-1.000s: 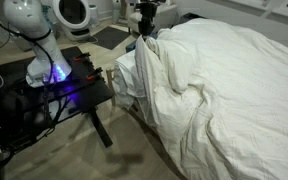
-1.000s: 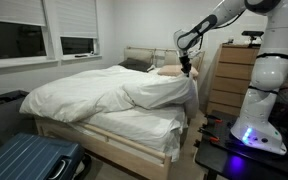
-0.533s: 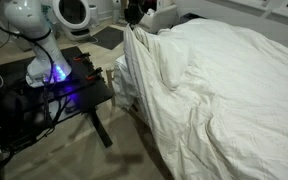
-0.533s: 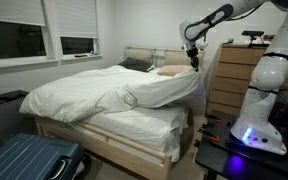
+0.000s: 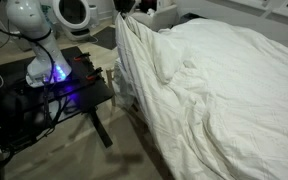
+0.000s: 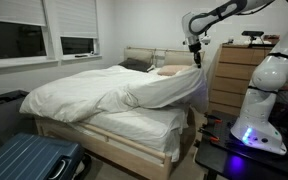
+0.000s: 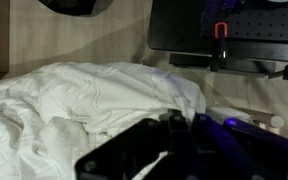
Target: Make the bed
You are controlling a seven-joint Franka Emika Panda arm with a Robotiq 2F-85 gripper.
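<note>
The bed fills both exterior views, its puffy white duvet rumpled across it. My gripper is at the top edge of an exterior view, shut on the duvet's corner, and the cloth hangs from it in a tall taut fold. In an exterior view the gripper hangs beside the headboard end and holds the duvet edge above the mattress side. In the wrist view the dark gripper is pinched on white duvet cloth.
A black metal-legged table with blue-glowing electronics and the white robot base stands beside the bed. A wooden dresser is past the headboard. A blue suitcase lies at the bed's foot. A pillow lies at the head.
The gripper has risen and moved sideways away from the bed, still shut, drawing the duvet corner up and along with it so the fold stands taller.
</note>
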